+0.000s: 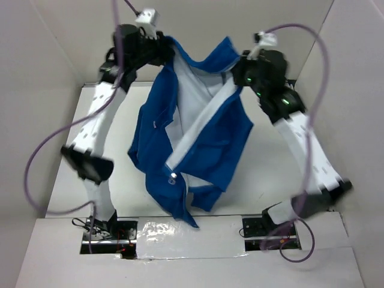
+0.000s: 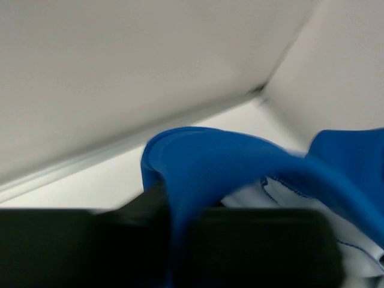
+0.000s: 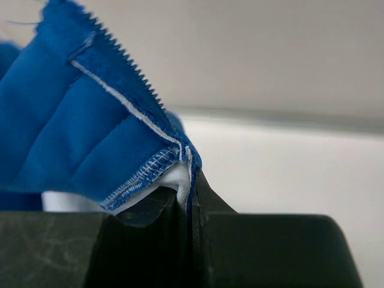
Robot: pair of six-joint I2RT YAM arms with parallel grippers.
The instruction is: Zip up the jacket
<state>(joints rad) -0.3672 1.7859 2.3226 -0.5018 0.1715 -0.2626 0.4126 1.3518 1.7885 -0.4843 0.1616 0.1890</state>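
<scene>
The blue jacket (image 1: 210,144) hangs in the air between both arms, open at the front, with its white lining and pale zipper band (image 1: 198,129) showing. Its lower end droops toward the table near the arm bases. My left gripper (image 1: 167,53) holds the upper left edge. In the left wrist view a fold of the blue jacket (image 2: 216,162) runs down between the dark fingers of the left gripper (image 2: 180,207). My right gripper (image 1: 239,67) grips the upper right edge. Up close, the right gripper (image 3: 191,192) is shut on the jacket's hem (image 3: 78,138) just below the zipper teeth (image 3: 126,60).
A white table (image 1: 264,174) lies under the hanging garment, boxed in by pale walls (image 1: 48,54) on the left, back and right. Purple cables (image 1: 318,66) loop from both wrists. The arm bases (image 1: 108,228) sit at the near edge.
</scene>
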